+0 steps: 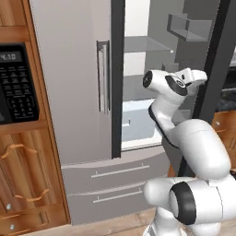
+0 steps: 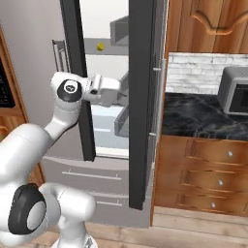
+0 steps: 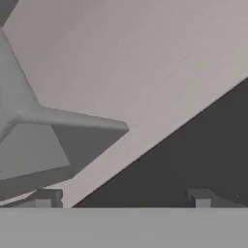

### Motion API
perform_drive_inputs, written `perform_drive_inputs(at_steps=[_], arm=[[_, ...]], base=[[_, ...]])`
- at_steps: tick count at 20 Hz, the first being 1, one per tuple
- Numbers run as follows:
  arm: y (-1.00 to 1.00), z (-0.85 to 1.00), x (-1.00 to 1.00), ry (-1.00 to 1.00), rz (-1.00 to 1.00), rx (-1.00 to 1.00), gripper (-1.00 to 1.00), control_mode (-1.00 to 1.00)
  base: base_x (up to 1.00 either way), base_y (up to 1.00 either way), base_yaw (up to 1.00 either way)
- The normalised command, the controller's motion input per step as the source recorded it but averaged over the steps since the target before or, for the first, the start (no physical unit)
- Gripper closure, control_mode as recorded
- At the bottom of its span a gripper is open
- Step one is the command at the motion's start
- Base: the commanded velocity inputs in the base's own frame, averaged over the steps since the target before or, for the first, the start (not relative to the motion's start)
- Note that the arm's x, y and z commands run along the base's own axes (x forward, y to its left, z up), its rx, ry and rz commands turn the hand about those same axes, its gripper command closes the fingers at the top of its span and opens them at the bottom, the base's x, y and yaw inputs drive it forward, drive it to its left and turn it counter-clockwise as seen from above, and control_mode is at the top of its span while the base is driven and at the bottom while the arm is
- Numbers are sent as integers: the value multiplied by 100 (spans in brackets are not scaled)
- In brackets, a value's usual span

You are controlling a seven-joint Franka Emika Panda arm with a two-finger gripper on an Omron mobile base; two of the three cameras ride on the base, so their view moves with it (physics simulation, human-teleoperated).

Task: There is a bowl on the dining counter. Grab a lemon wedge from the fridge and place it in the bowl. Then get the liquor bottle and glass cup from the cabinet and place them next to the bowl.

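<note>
The fridge (image 1: 69, 83) stands with its left door closed and its right door (image 2: 141, 97) swung wide open. A small yellow lemon wedge (image 2: 100, 47) lies on an upper shelf inside. My arm reaches into the open compartment, and the white hand (image 1: 191, 77) sits below and to the right of that shelf, its tips hidden behind the door's dark edge. In the hand view the gripper (image 3: 123, 198) is open with nothing between the fingertips (image 3: 46, 197). It faces the grey inner door and a door bin (image 3: 48, 140). The bowl, liquor bottle and glass cup are out of view.
A black microwave (image 1: 16, 83) sits in wooden cabinetry left of the fridge. Two fridge drawers (image 1: 115, 173) lie below the doors. To the right are a black marble worktop (image 2: 203, 116) over knobbed drawers (image 2: 213, 169) and a silver appliance (image 2: 235, 92). Door bins (image 2: 121, 121) jut beside the hand.
</note>
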Motion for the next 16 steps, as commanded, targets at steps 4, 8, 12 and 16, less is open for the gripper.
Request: perform_drive_inputs(at_steps=[4,8,12,16], arm=[[-100,0,-70,-3,-7,0,-100,-100],[-31,25,-87,-8,0,9,-100,-100],[79,48,-84,-7,10,15,-100,-100],[100,45,-49,0,17,12,-100,-100]], base=[[0,0,0],[0,0,0],[0,0,0],[0,0,0]])
